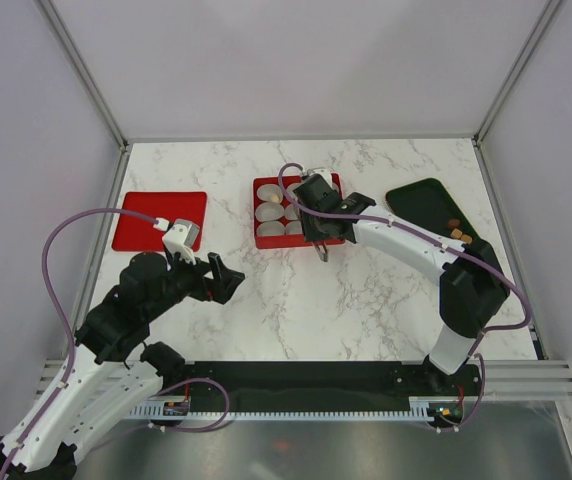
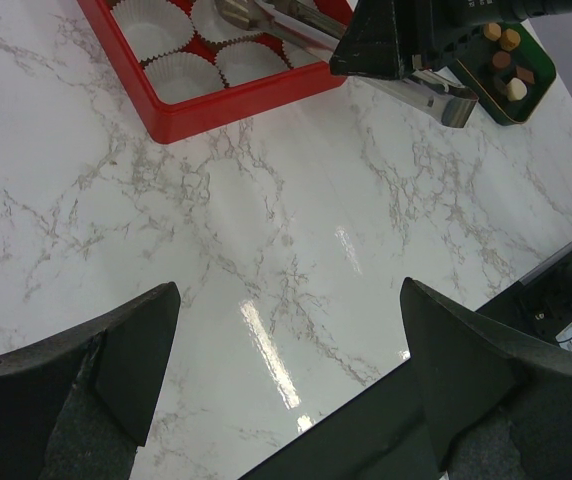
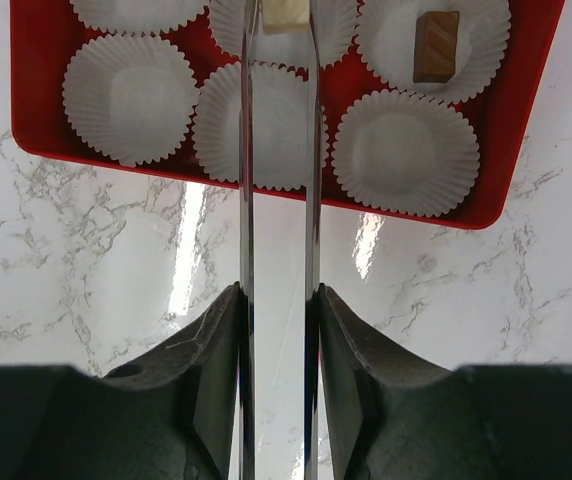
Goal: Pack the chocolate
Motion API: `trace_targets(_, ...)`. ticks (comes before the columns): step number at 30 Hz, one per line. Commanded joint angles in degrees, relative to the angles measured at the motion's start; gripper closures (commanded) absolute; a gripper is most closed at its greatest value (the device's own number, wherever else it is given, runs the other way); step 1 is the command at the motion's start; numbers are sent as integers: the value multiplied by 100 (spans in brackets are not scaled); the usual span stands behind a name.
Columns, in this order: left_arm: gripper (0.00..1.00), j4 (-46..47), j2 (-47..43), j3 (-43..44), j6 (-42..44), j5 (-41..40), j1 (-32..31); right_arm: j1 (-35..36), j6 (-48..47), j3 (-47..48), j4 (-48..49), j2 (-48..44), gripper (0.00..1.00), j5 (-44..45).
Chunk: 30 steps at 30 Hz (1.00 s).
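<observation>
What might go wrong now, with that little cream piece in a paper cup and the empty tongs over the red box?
The cream piece is pinched only at the very tips of the thin tongs held by the right gripper, so it might slip out early or land on a cup's rim. The tongs still reach over the paper cups in the box; lowering them could snag and shift one.

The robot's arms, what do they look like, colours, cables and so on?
Both arms have white link shells with black joints. A purple cable loops along the left arm and another along the right arm. The left end effector and right end effector have chunky matte black fingers.
</observation>
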Motion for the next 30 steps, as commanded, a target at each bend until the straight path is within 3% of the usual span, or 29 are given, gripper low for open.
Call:
trace_targets(1, 0, 77, 23, -15, -28, 7, -17, 20, -6, 264, 215, 56, 58, 176)
trace_targets(15, 0, 76, 23, -15, -28, -2, -17, 28, -155, 430, 58, -242, 52, 440)
trace_targets(22, 0, 77, 6, -24, -19, 7, -17, -94, -235, 422, -391, -1138, 52, 879)
trace_targets(27, 0, 77, -3, -16, -28, 24, -17, -813, -103, -157, -751, -1859, 52, 933)
trace_targets(30, 0, 68, -3, -15, -28, 24, -17, -1953, -15, -728, -839, -2369, 52, 617)
